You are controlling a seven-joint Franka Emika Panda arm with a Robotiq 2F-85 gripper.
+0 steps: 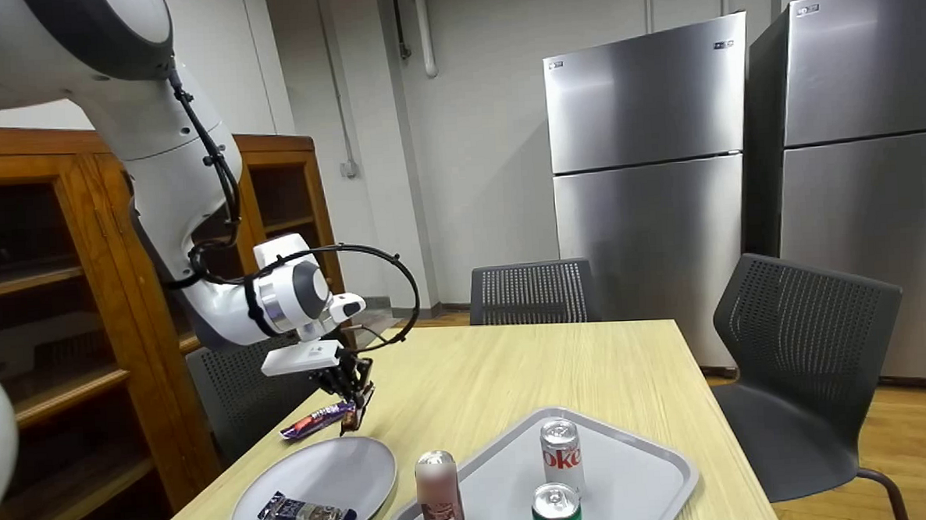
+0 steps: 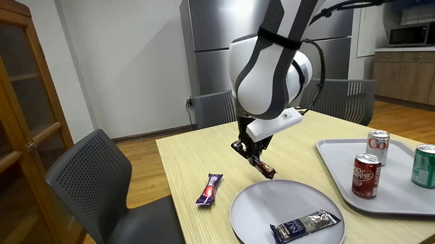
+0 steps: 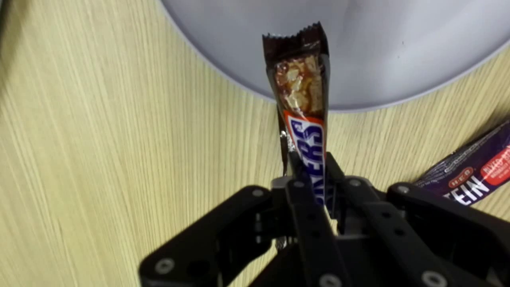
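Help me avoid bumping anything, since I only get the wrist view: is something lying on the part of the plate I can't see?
Observer: Yes, in both exterior views a nut bar lies on the plate.
Operator: Before I move the Snickers bar, what sits beside the plate?
Observer: A gray tray bearing a red can, a silver can and a green can.
Operator: And past the purple bar?
Observer: On that side of the table, a dark gray chair.

I can read "ERS" on the brown wrapper (image 3: 303, 107); the purple wrapper (image 3: 474, 169) says "H-E-B", "MIXED" and "TEIN", the navy wrapper (image 2: 305, 226) "NUT BAR", the red can (image 2: 366, 175) "Dr Pepper", the silver can (image 1: 561, 453) "oke", the green can (image 2: 428, 166) "S".
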